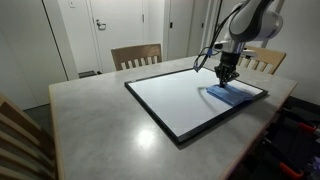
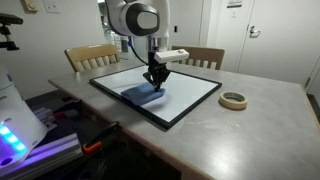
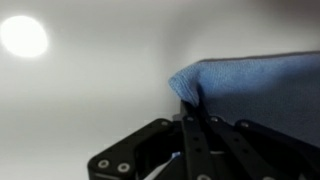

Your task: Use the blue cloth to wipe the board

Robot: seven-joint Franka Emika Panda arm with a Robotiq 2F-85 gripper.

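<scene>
A grey table holds a large white board with a thin black frame. A blue cloth lies rumpled on the board's glossy surface, close to one of its edges. In both exterior views a white robot arm reaches down over the board, and its black gripper points straight down onto the cloth.

In the wrist view the jaws are pressed together, pinching a corner of the blue cloth at their tips. The fabric fills the right side of that view. Bare white board spreads to the left, with a round glare of light on it.

Wooden chairs stand along the table's far side. In an exterior view a roll of tape lies on the table beside the board, well apart from the cloth.
</scene>
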